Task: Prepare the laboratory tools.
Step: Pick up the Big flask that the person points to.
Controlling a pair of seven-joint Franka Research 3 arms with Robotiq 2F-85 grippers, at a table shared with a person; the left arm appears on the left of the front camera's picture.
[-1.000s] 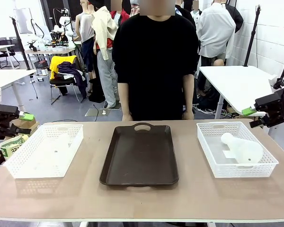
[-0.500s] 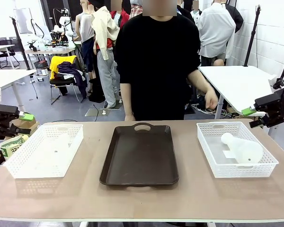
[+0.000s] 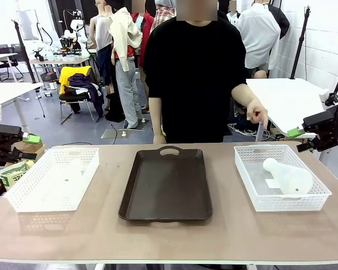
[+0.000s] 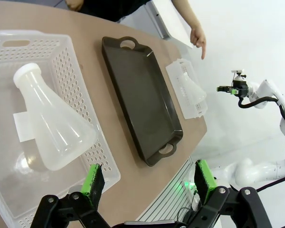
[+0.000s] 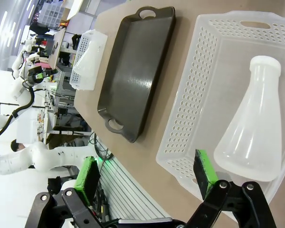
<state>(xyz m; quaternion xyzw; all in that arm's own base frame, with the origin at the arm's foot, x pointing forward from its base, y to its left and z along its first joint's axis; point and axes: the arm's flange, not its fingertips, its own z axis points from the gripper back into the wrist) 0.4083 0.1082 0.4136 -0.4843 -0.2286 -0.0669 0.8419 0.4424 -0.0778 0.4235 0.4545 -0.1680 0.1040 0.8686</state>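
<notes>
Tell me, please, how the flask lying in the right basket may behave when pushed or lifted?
The flask lies on its side, so a push would probably roll it in a curve against the basket wall. It looks empty and translucent, so likely light. Its smooth body may slip when grasped; the narrow neck seems easier to hold.

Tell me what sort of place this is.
Likely a robotics lab set up for recording tasks: a white robot arm by the table, a flask lying in a mesh basket, and cluttered workbenches behind the person.
</notes>
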